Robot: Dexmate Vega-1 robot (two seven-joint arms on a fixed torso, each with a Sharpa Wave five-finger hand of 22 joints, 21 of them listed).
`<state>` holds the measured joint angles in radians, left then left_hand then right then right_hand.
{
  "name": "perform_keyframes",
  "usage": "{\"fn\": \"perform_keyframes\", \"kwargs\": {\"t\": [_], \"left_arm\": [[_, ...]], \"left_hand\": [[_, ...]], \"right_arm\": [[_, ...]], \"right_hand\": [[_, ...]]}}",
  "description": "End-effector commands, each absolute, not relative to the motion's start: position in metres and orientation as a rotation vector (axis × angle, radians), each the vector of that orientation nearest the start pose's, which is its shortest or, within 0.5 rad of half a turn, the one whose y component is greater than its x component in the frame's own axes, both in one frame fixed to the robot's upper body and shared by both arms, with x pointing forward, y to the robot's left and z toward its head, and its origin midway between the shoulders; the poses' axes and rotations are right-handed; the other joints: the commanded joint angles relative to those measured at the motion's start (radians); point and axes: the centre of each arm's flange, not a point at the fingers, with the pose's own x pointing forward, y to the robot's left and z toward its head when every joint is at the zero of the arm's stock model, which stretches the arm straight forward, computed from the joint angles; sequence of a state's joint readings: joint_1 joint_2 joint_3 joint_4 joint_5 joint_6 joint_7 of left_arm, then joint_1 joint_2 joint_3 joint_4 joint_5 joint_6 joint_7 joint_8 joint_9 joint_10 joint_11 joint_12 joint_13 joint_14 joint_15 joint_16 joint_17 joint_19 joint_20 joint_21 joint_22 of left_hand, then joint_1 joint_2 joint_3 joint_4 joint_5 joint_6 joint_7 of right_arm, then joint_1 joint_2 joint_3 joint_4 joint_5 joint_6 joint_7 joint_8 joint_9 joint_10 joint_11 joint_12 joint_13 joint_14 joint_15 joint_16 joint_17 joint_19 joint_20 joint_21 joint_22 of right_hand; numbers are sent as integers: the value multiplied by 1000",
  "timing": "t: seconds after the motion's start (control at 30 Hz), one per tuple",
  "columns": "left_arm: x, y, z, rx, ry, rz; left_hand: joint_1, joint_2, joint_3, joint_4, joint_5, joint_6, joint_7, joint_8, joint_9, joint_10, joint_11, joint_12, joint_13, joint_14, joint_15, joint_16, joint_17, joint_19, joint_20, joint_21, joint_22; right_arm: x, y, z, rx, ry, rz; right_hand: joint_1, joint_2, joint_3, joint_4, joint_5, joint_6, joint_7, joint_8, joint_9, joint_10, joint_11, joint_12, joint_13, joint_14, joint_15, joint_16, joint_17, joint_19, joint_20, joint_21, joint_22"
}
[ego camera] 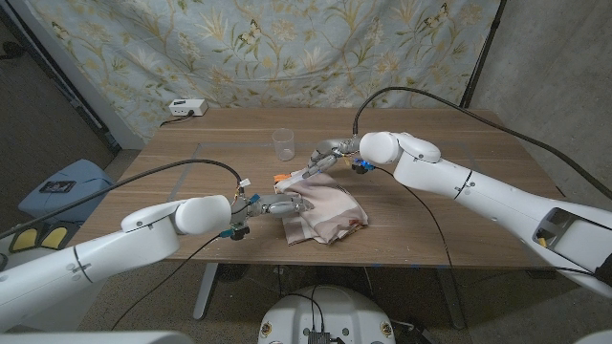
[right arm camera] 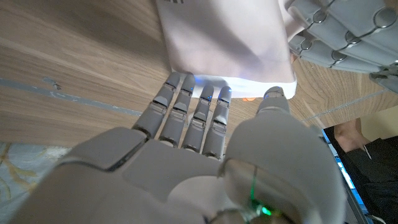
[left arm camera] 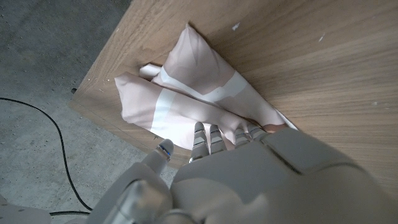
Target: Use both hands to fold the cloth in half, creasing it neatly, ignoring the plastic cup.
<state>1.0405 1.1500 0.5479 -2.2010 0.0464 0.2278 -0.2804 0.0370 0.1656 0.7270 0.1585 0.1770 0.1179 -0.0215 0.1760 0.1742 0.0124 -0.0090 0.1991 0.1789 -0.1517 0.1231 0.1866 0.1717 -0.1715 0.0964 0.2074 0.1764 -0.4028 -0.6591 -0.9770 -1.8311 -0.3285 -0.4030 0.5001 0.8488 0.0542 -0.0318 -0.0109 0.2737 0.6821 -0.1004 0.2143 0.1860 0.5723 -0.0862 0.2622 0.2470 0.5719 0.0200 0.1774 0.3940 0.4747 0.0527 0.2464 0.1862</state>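
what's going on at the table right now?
Both hands are on the cloth, a pinkish piece lying bunched and partly folded mid-table. The left hand has its fingers on the cloth's near-left edge; the right hand has its fingertips at the far edge. The fold isn't neat or finished yet. The plastic cup stands untouched behind the cloth.

Readable text: none in any view.
Cloth (right arm camera: 227, 43): a few small dark marks at the upper middle of the right wrist view, too blurred to read.
Blue case (ego camera: 59, 188): a small dark patch with pale specks, at the left edge of the head view, too small to read.
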Motion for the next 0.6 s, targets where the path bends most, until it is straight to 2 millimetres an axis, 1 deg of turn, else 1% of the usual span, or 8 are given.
{"fn": "perform_keyframes", "kwargs": {"t": [0.03,0.37,0.6], "left_arm": [[491,206,-83,1267,-350,-625],[481,215,-80,1253,-356,-594],[479,219,-80,1256,-340,-594]], "left_hand": [[5,-1,10,-3,6,4,-7,7,4,7,-2,1,4,5,2,-4,2,-43,7,-1,3],[9,-2,10,-10,5,4,-9,7,4,9,-3,1,4,7,2,-4,0,-39,5,0,3],[12,-3,10,-13,5,5,-10,7,4,11,-3,2,4,9,3,-4,0,-36,5,1,2]], "right_arm": [[592,-54,18,-1468,-376,592],[598,-51,15,-1467,-357,603],[603,-52,8,-1440,-337,615]], "right_hand": [[-5,3,-8,0,1,-9,1,-3,0,-7,-1,-8,-3,-13,-1,-1,-4,-7,2,-4,3],[-3,7,-8,-1,2,-16,0,-9,0,-11,-3,-22,-15,-36,-1,0,-16,-23,5,-12,3],[-5,11,-9,0,2,-18,0,-12,0,-9,-3,-29,-21,-42,-1,4,-23,-26,5,-14,3]]}}
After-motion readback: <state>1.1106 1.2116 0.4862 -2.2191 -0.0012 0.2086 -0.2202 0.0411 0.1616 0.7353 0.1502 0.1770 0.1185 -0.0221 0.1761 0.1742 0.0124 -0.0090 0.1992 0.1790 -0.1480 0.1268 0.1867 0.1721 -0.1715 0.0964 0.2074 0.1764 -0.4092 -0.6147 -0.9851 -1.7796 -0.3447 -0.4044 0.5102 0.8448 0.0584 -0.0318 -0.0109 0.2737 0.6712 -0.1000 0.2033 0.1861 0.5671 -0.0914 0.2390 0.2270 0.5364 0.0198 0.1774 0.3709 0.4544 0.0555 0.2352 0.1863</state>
